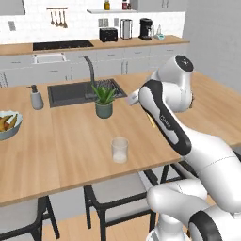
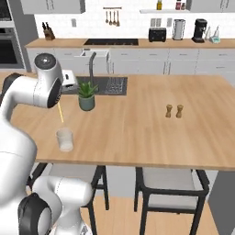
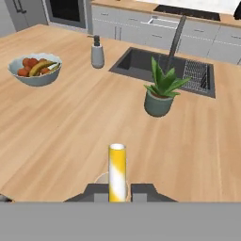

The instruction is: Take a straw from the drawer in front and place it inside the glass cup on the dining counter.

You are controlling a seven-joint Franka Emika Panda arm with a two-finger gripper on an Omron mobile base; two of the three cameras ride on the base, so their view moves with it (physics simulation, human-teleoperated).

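- Gripper [image 3: 117, 192] clamped tight on the straw [image 3: 117, 172], its two dark fingertips pressed against the pale yellow stick on either side.
- Straw pointing down, away from the hand; in the left base view it hangs off to the side of the glass cup [image 2: 64, 139], its lower end beyond the cup.
- Glass cup upright near the front edge of the tabletop [image 1: 70, 141], clear, with nothing visible inside.
- Potted plant [image 3: 160, 96] beyond the cup, green spiky leaves in a grey-green pot, just beside the dark sink [image 3: 141, 66].
- Bowl [image 3: 35, 70] at the far left of the tabletop, holding a banana and red and orange fruit.
- Grey soap dispenser [image 3: 97, 52] near the sink's corner.
- No readable writing anywhere.
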